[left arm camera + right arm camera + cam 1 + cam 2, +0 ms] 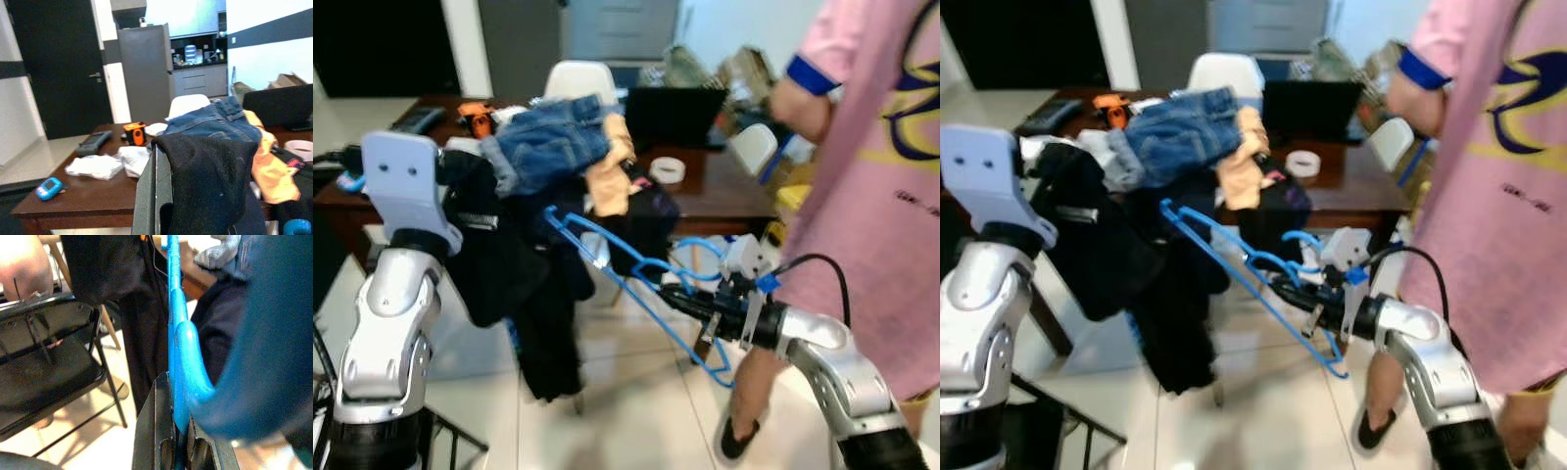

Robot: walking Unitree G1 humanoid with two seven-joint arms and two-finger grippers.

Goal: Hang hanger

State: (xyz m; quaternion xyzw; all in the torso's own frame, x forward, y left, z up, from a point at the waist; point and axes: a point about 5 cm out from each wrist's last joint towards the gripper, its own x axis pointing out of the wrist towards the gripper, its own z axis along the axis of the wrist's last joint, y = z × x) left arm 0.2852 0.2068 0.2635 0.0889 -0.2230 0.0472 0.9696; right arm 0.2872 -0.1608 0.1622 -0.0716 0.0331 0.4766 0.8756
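On the left, the left end effector [460, 166] is raised among dark garments [509, 264] heaped with blue jeans [553, 137]; whether its fingers grip anything I cannot tell. Behind the heap runs a brown worktop [88, 196] carrying an orange tool [135, 133], a tape roll [667, 169] and a black laptop [674, 116]. Toward the middle, the blue hanger [636, 284] slants up toward the clothes, clenched near its middle by the right end effector [690, 302]. At the far right stands a person in a pink shirt [871, 196]
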